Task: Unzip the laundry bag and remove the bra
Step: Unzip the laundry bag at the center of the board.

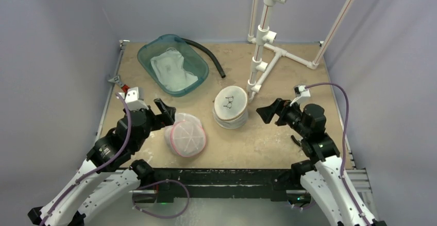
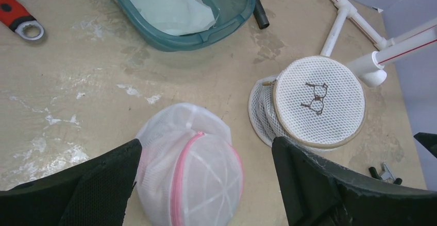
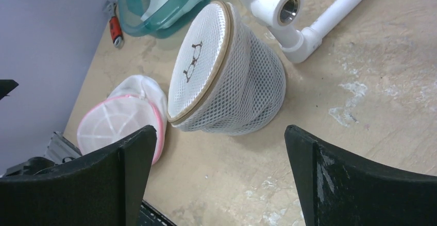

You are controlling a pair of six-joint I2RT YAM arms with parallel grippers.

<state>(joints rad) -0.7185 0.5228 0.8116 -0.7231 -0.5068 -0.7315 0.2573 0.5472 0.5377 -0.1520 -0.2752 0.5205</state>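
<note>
Between purple walls (image 1: 51, 56), a scuffed tan table (image 1: 257, 146) bears a pink-trimmed laundry bag (image 1: 186, 137).

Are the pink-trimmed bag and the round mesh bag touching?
Apart. The left wrist view shows a strip of table between the pink-trimmed bag and the round mesh bag; the top view agrees.

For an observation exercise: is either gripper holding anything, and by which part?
Nothing is held: the left gripper is open by the pink-trimmed laundry bag, the right gripper open before the mesh bag.
</note>
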